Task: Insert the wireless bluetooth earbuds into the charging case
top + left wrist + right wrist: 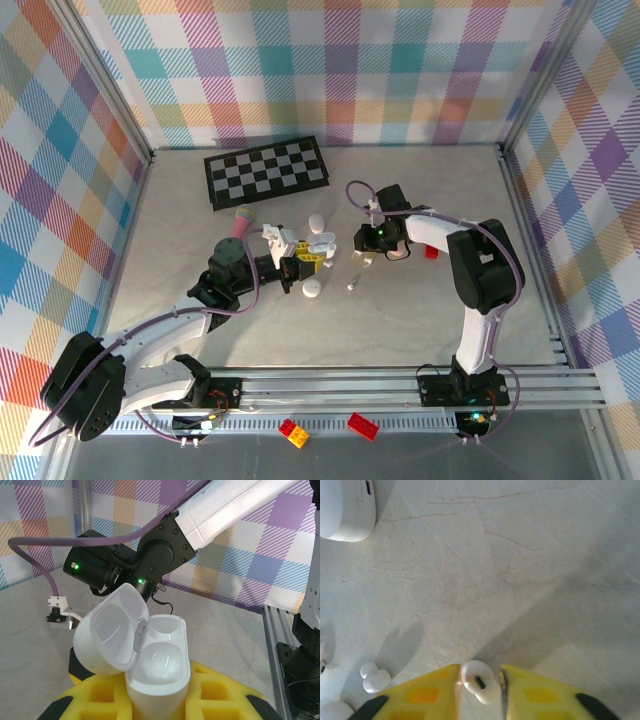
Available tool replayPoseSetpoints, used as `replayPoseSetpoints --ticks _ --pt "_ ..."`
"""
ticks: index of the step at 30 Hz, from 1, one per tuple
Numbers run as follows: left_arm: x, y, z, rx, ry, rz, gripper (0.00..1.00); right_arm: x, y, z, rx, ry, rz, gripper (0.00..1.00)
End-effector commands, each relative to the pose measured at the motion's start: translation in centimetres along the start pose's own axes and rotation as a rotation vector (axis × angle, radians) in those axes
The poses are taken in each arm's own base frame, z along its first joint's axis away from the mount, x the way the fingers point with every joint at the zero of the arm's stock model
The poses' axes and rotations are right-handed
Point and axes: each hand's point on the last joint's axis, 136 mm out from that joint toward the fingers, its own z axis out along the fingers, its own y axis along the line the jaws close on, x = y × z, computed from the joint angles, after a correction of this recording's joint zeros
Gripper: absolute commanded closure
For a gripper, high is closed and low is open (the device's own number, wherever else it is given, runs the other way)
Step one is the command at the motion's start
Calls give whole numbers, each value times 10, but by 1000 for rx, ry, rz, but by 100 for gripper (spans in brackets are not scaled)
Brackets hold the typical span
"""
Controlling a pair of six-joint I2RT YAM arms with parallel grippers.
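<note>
The right gripper (pixel 480 678) has its yellow jaws partly open, with a tiny glossy white plastic earbud (pixel 483 686) between the tips. The bud is likely light, hard and slippery, so a gentle hold across its body suits. The left gripper (pixel 156 700) clamps the open white clamshell charging case (pixel 159 662) between its jaws.

No text, label, brand, number or sign is legible anywhere.

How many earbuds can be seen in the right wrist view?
2 clearly: one white glossy plastic earbud between the tips of the right gripper, another on the table at lower left. White shapes cut off at the left edge may be more.
</note>
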Motion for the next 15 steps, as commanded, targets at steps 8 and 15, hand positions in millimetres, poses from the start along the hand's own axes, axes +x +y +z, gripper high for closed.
replayPoseSetpoints --ticks 8,15 --pt "-7 1 -1 3 -23 30 96 5 12 6 -81 30 -7 68" --pt "-6 1 -1 5 -20 29 96 9 12 12 -99 52 -37 68"
